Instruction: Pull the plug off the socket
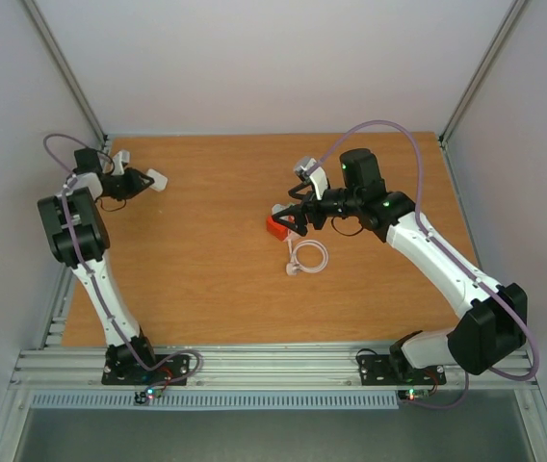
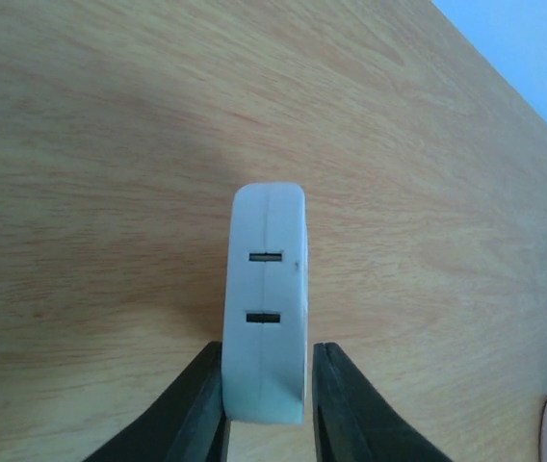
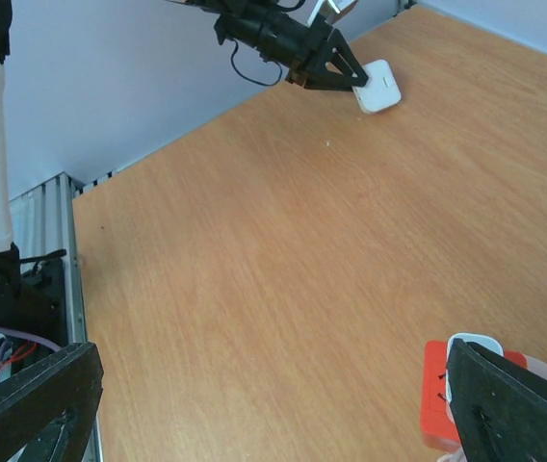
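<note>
Left fingers pinch a white block with 2 slots, near the table's 10 o'clock corner; right fingers spread wide beside the red cube; the coiled pale cable lies at the cube's 5 o'clock, untouched.

One wooden table; two robot arms, left arm and right arm; two grippers, left gripper and right gripper; one white rectangular block, upper left of the overhead view; one red cube and one coiled pale cable, near its centre.
</note>
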### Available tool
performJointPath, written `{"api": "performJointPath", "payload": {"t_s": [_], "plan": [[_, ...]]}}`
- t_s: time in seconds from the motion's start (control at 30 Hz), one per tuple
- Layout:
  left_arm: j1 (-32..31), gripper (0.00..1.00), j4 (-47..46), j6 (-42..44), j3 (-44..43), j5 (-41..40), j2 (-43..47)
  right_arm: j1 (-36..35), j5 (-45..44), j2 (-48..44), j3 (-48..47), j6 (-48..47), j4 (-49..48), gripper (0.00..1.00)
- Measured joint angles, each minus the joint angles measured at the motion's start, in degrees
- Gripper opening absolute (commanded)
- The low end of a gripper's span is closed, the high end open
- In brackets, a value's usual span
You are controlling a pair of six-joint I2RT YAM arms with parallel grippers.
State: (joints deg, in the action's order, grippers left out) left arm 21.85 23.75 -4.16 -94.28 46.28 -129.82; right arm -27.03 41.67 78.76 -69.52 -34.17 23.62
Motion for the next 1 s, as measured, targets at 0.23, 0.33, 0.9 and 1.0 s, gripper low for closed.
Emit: {"api": "performJointPath", "payload": {"t_s": [0.23,0.33,0.9,1.0], "plan": [[0.0,0.54,-0.1,-1.0,-2.2,-0.7,-1.9,0.0,-0.9,0.0,0.0,0.0,0.0,0.99],[0.0,0.64,0.1,-1.5,-3.5,-1.7,-2.2,0.0,-1.1,0.0,0.0,0.0,0.0,0.99],[0.0,0.97,4.3,7.4,-4.1,-13.6,2.6,2.0,-1.4,0.0,0.2,-0.3,0.0,0.98],[0.0,1.0,4.4,10.4,-2.7,-14.1,7.1,2.6,-1.4,0.0,0.9,-0.4,0.0,0.97]]}}
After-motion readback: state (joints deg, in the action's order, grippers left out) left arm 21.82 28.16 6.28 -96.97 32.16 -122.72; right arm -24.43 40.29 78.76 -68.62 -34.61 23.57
